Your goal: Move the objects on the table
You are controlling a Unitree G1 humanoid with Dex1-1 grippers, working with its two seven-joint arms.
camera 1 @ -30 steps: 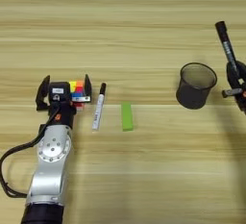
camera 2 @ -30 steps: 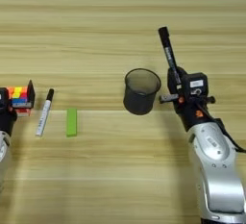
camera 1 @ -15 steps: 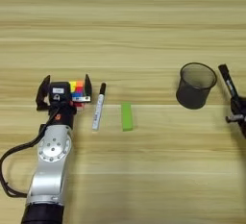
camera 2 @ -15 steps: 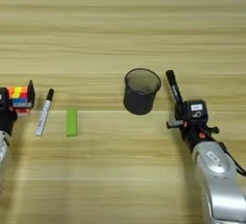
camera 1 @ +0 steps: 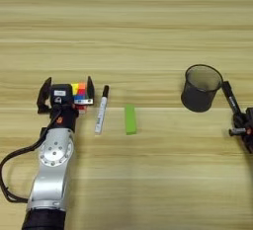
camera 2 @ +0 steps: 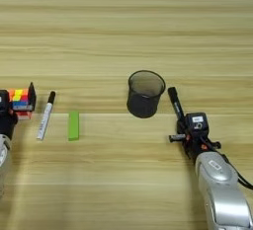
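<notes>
My right gripper [camera 2: 182, 124] is clamped on the black pen [camera 2: 175, 104], a slim matte stick that slants up and away from my fingers toward the black mesh cup [camera 2: 145, 94]; its tip ends just to the right of the cup, beside it and not inside. The cup is a round, see-through wire-mesh cylinder, upright and open at the top, and I take it as my landmark.

Well to the left of the cup, my left gripper [camera 1: 66, 92] has its two black fingers spread wide, with the small multicoloured puzzle cube [camera 1: 79, 93] on the table beneath them; the cube shows glossy red, yellow, blue and white squares. Between the cube and the cup lie two things, side by side but apart: nearer the cube, the white marker with black cap [camera 1: 101, 115], a smooth round barrel with the cap at the far end; nearer the cup, the flat green bar [camera 1: 130, 119], a plain rectangular slab.

Everything rests on the table [camera 1: 128, 31], light wood with long horizontal plank lines that fills the view.
</notes>
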